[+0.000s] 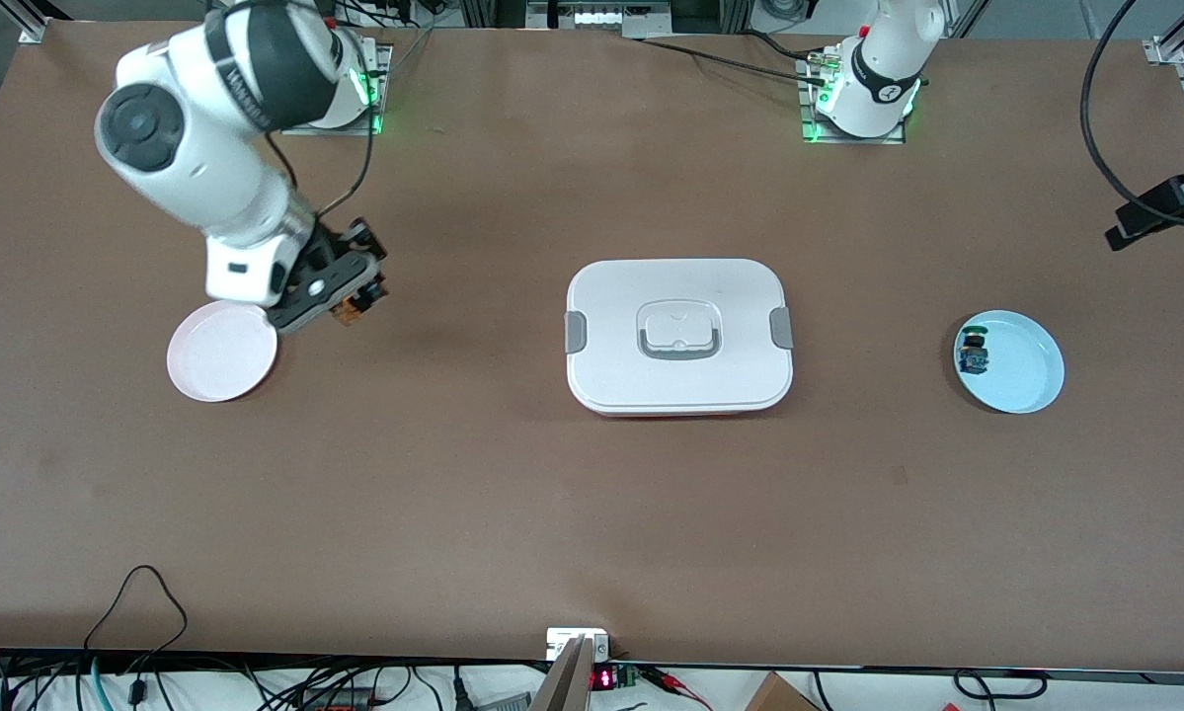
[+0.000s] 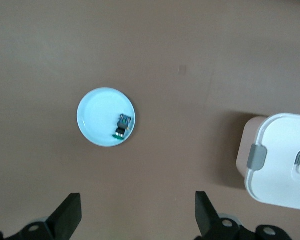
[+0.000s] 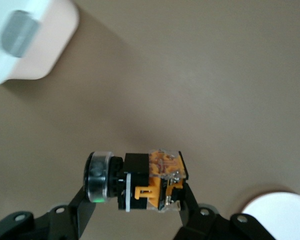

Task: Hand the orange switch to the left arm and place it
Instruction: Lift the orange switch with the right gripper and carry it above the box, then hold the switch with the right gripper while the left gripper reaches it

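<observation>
A: Where is the orange switch [image 3: 140, 182] sitting?

B: The right gripper [image 1: 350, 296] is pinching it across the ends, up over bare table beside the pink plate [image 1: 221, 352].

A: How is it handling?

B: Light and rigid, I'd judge, but small with smooth plastic, so it could twist. The squarer body looks the safer hold.

A: And the left gripper [image 2: 135, 220]?

B: Its fingers are standing spread, waiting high near the blue plate [image 2: 95, 112]. The box [image 1: 678, 336] is lying between the plates.
</observation>
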Available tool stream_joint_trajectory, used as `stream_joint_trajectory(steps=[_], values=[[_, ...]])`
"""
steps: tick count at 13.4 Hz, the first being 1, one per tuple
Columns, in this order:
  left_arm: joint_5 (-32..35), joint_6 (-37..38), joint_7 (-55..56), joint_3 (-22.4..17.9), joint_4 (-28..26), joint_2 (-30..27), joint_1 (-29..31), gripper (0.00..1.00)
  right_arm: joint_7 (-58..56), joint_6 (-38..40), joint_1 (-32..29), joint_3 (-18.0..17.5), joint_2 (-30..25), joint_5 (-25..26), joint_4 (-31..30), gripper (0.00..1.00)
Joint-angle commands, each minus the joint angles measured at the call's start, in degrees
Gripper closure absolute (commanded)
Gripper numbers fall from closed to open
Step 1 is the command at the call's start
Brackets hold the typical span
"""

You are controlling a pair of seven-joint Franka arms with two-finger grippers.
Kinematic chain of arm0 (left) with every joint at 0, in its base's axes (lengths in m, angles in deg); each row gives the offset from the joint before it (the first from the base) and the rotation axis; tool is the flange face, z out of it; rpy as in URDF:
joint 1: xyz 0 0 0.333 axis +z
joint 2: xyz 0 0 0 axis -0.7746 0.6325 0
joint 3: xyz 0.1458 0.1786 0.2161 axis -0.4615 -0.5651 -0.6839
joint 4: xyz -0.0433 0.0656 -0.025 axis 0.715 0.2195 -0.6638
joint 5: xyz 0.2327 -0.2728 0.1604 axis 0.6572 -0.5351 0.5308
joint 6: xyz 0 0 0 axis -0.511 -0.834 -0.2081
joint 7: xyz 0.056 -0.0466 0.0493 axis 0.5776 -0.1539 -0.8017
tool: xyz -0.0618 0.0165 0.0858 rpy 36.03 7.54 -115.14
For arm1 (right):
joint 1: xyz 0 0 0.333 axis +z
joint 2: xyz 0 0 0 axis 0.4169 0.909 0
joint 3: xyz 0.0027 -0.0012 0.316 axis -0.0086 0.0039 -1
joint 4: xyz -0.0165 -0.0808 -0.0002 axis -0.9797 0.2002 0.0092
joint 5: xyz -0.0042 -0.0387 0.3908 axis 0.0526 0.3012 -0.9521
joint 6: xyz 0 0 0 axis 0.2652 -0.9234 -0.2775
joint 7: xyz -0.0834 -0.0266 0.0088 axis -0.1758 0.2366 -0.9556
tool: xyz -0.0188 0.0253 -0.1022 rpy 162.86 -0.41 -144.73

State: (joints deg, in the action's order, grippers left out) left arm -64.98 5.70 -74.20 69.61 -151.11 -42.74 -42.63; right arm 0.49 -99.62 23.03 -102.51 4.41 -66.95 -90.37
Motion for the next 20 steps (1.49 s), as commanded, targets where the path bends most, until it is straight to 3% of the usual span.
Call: stream_joint_trajectory(steps=[1, 2, 4, 8, 10, 16, 20], values=[[-0.2, 2.4, -1.6, 0.3, 1.8, 1.6, 0.2, 0.00, -3.1, 0.5, 0.3, -5.1, -1.7, -2.1, 2.5, 1.00], [-1.6, 3.4, -4.4, 0.2, 1.9, 1.6, 0.5, 0.00, -3.1, 0.2, 0.8, -6.4, -1.7, -3.6, 3.9, 1.00], [-12.3, 9.7, -5.5, -0.4, 1.9, 2.1, 1.6, 0.00, -5.2, -1.3, 1.9, -6.7, -1.6, -10.4, 5.1, 1.00], [-46.0, 16.7, -4.8, -0.4, 0.9, 11.4, 6.8, 0.00, -22.2, -7.4, 3.4, -6.8, -1.1, -23.9, 5.1, 1.00], [-60.1, 18.8, -4.3, -0.1, -1.6, 16.0, 6.4, 0.00, -30.5, -10.4, 4.5, -6.8, -0.7, -31.0, 5.1, 1.00], [-77.9, -3.6, 8.0, 1.7, -5.8, 16.4, -9.6, 0.00, -59.0, -14.6, 4.9, -6.8, 0.9, -62.1, 4.3, 1.00], [-79.6, -12.8, 14.0, 2.0, -5.6, 14.3, -16.9, 0.00, -72.4, -15.6, 5.0, -6.8, 2.2, -77.9, 3.4, 1.00]])
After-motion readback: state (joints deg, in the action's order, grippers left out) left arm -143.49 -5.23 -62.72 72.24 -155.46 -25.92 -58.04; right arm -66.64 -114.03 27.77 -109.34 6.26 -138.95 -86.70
